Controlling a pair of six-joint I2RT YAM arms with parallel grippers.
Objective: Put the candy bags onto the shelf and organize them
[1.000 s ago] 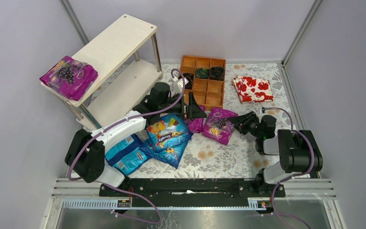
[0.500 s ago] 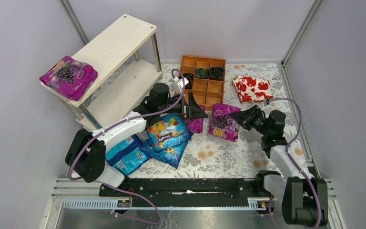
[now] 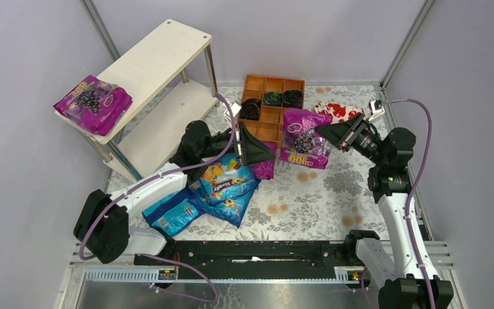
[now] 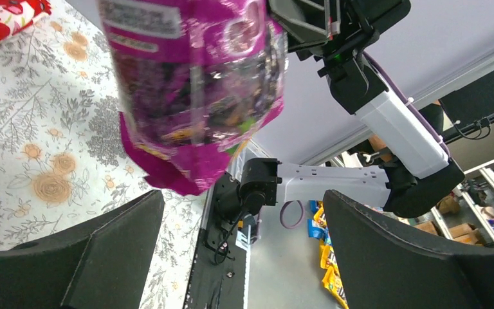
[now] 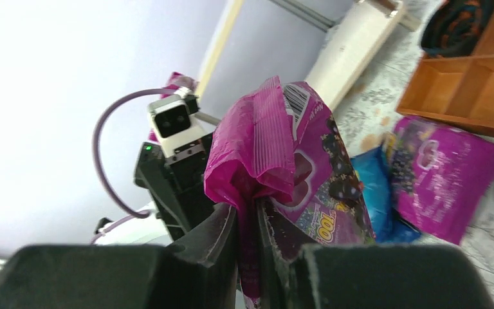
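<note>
My right gripper (image 3: 327, 132) is shut on the crimped edge of a magenta grape candy bag (image 3: 303, 139) and holds it hanging in the air in front of the tray. In the right wrist view the gripper (image 5: 247, 226) pinches that bag (image 5: 318, 187). My left gripper (image 3: 258, 145) is open and empty, just left of the hanging bag; in the left wrist view the gripper (image 4: 244, 251) sits below the bag (image 4: 193, 96). Another magenta bag (image 3: 265, 168) and blue bags (image 3: 228, 183) lie on the table. A magenta bag (image 3: 93, 103) lies on the cream shelf (image 3: 161, 58), at the near end of its top board.
An orange-brown compartment tray (image 3: 274, 118) with dark items stands behind the grippers. A white cloth with red flowers (image 3: 336, 109) lies partly behind the right arm. A further blue bag (image 3: 170, 209) lies by the left arm. Grey walls close in both sides.
My right arm has lifted the magenta bag off the table and carried it back and up toward the tray. My left gripper has risen slightly and stays open.
</note>
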